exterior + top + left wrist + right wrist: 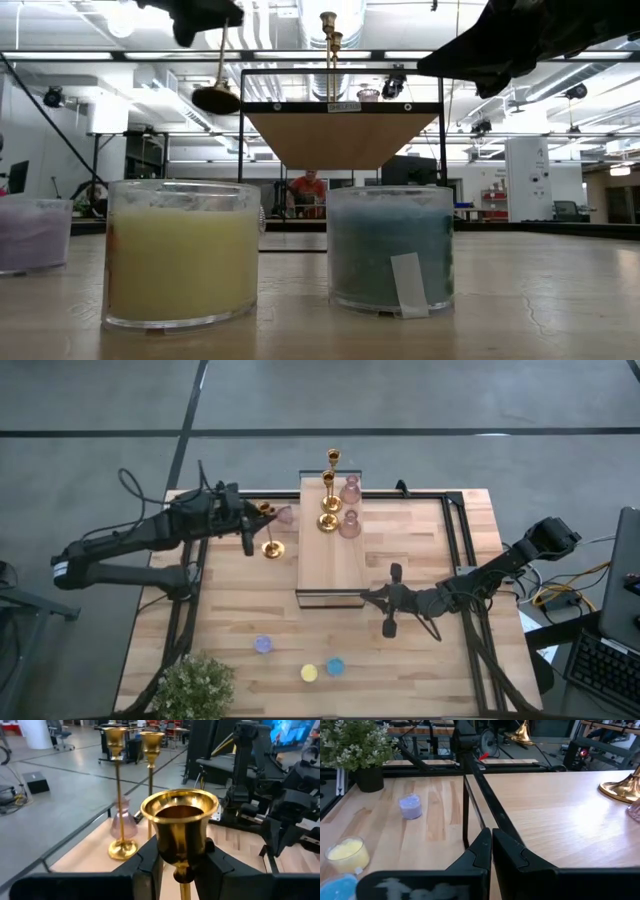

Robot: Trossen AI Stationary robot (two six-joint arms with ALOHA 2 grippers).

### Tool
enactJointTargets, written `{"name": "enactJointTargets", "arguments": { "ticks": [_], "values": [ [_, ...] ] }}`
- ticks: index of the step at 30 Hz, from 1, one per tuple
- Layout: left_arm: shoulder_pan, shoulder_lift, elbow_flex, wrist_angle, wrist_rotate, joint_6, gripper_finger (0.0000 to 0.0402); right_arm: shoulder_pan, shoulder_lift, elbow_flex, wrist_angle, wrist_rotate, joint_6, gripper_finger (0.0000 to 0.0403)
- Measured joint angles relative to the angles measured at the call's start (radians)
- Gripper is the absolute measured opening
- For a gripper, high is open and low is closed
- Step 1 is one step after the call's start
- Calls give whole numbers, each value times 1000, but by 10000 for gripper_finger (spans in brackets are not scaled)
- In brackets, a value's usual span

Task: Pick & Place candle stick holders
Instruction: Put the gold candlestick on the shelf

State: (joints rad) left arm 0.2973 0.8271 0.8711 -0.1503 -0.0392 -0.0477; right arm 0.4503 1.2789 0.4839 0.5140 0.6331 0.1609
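Behind, no legible writing, perhaps; left fingers [182,865] clamp gold holder [181,822]; right fingers [489,845] closed, empty.

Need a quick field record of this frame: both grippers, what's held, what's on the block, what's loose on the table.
left gripper: shut on gold candle holder, lifted left of the wood block
right gripper: shut, empty, by the block's near right corner
on block: two gold holders, two pink vases
beside block: third pink vase
near edge: purple cup, yellow cup, blue cup, plant
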Motion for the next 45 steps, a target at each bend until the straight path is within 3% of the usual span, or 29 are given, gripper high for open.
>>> {"name": "enactJointTargets", "arguments": {
  "ticks": [12,24,31,45],
  "values": [
    [-56,261,83,163,27,47,73,1,0,0,0,0,4,8],
    [-65,437,131,289,74,78,45,1,0,-2,-1,-1,4,8],
    [-68,502,131,389,73,85,47,1,0,-2,0,-1,4,8],
    [-68,597,190,419,73,100,47,1,0,-5,-1,-2,10,8]
  ]
}}
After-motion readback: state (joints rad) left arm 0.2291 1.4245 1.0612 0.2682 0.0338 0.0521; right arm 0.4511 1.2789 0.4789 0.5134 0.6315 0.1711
